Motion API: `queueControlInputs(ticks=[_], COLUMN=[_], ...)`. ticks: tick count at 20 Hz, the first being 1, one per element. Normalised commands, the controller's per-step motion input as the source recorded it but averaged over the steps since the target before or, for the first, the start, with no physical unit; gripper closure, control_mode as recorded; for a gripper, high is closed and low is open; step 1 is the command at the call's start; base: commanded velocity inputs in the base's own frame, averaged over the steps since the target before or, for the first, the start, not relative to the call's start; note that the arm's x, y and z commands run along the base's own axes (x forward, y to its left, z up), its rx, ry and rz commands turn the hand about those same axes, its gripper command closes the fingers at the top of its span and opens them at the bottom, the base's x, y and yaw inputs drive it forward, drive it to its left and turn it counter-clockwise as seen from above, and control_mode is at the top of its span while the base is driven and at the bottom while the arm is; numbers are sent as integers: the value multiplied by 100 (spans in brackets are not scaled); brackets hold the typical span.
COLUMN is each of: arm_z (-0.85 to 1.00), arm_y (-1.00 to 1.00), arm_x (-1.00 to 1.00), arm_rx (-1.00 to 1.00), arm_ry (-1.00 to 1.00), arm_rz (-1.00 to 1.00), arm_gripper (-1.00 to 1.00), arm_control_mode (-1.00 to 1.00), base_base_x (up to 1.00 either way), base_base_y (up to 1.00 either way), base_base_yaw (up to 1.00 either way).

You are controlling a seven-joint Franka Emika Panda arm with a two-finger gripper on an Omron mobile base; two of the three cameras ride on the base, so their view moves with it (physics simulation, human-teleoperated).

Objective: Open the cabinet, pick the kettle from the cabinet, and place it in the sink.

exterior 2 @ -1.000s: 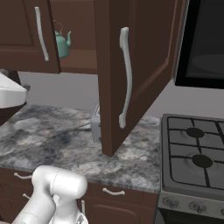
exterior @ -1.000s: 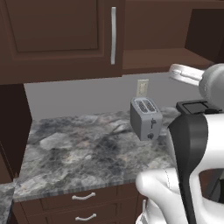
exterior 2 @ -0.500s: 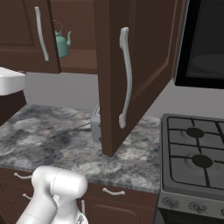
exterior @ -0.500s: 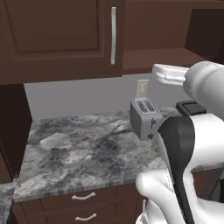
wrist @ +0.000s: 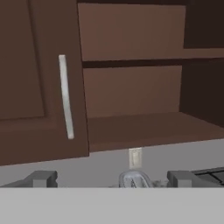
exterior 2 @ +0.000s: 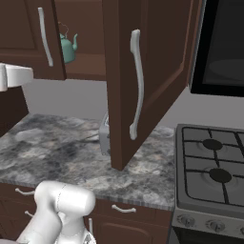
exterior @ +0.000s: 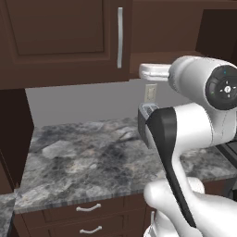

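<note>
A dark cabinet (exterior 2: pixel 143 71) hangs above a grey marbled counter (exterior: pixel 88 162), its left door (exterior: pixel 60 37) closed and its right door (exterior 2: pixel 143 81) swung wide toward the stove (exterior 2: pixel 214 176). In the right base view the teal kettle (exterior 2: pixel 67 46) sits on the cabinet's floor, showing just past the closed door's edge, spout to the right. Below the opening, a grey toaster (exterior 2: pixel 104 135) stands on the counter against the wall, under an outlet (wrist: pixel 135 157). The gripper (wrist: pixel 113 179) faces the open cabinet at about the height of its floor, its fingertips (wrist: pixel 41 178) spread fully apart and holding nothing. The white arm (exterior: pixel 194 115) rises in front of the toaster.
</note>
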Motion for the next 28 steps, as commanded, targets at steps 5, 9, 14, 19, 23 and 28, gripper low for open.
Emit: queueControlInputs(ticks=[5,9,14,19,23,28], arm_z=[12,2,0,0,0,0], arm_y=[18,0,3,5,8,12], arm_x=[37,32,39,38,39,39], arm_rx=[-1,0,0,0,0,0], arm_ry=[11,6,5,0,0,0], arm_rz=[1,5,3,7,3,1], arm_gripper=[-100,-100,-100,-100,-100,-100], arm_control_mode=[-100,-100,-100,-100,-100,-100], base_base_x=[0,0,0,0,0,0], base_base_y=[0,0,0,0,0,0], base_base_yaw=[0,0,0,0,0,0])
